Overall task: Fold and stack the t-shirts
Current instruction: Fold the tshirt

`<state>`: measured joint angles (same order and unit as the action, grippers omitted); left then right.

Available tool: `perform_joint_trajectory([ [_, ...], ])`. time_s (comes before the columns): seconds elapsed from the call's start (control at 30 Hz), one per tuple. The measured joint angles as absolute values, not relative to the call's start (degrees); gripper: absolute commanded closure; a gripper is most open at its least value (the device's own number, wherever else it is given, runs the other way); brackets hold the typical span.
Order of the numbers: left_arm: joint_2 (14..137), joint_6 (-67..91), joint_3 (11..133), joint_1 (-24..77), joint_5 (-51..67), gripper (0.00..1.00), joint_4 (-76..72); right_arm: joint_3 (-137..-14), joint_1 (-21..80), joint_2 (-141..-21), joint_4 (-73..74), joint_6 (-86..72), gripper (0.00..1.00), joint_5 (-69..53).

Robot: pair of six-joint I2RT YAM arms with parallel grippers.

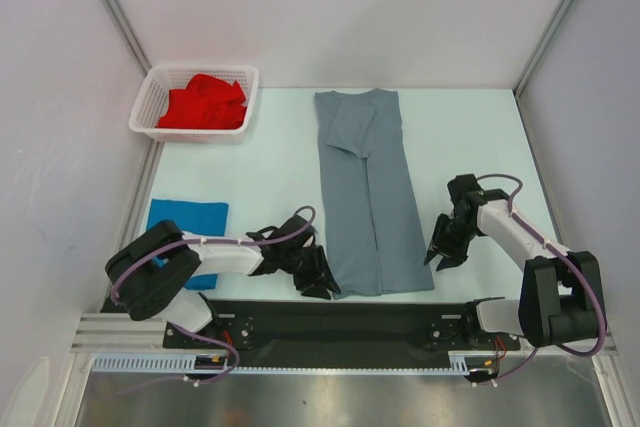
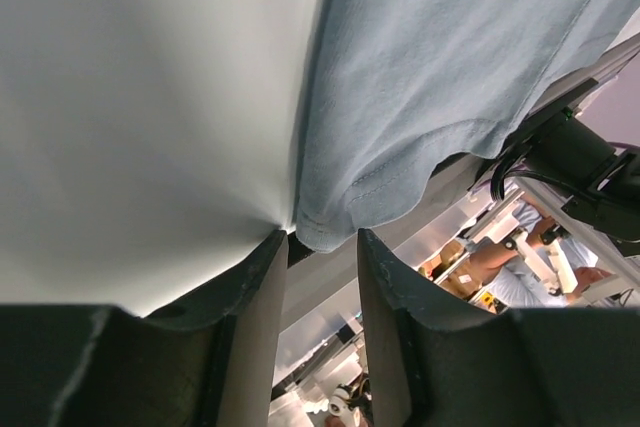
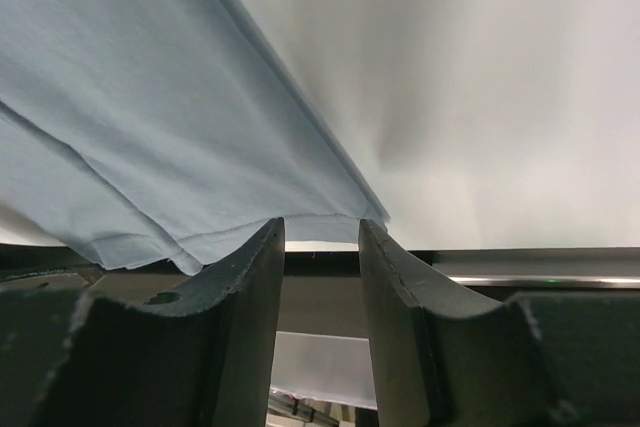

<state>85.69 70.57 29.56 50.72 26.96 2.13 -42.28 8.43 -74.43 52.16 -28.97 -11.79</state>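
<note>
The slate grey t-shirt (image 1: 365, 187) lies in a long narrow strip down the middle of the table, sides folded in. My left gripper (image 1: 322, 277) is open at its near left corner, and the wrist view shows that corner (image 2: 330, 217) just past the fingertips. My right gripper (image 1: 443, 252) is open just right of the near right corner; the hem (image 3: 320, 222) lies at its fingertips. The bright blue t-shirt (image 1: 190, 222) lies folded at the left. The red t-shirt (image 1: 205, 102) is crumpled in the basket.
The white mesh basket (image 1: 150, 97) stands at the far left corner. A black strip (image 1: 330, 317) runs along the table's near edge between the arm bases. Booth walls close in the left, right and back.
</note>
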Motion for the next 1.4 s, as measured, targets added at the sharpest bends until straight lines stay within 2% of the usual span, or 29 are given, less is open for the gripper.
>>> perform_joint_trajectory([
  [0.4,85.27,72.07,28.93,50.81,25.47,0.71,2.28,-37.50,8.67,-73.14,51.96,-31.92,0.60,-10.50],
  [0.83,85.27,72.29,28.88,50.85,24.62,0.76,2.37,-36.38,12.01,-73.21,50.89,-33.63,0.60,-8.58],
  [1.13,85.30,72.51,28.84,50.89,23.59,0.88,2.42,-35.90,12.67,-73.63,50.02,-34.33,0.68,-7.94],
  [1.23,85.30,72.49,28.84,50.89,23.53,0.96,2.46,-35.59,13.30,-73.97,49.78,-34.57,0.70,-7.92],
  [1.33,85.30,72.49,28.84,50.89,23.55,0.98,2.44,-35.38,14.04,-74.30,49.52,-34.98,0.69,-7.94],
  [1.4,85.30,72.49,28.86,50.89,23.55,0.98,2.44,-35.38,14.70,-74.46,49.47,-35.29,0.65,-7.73],
])
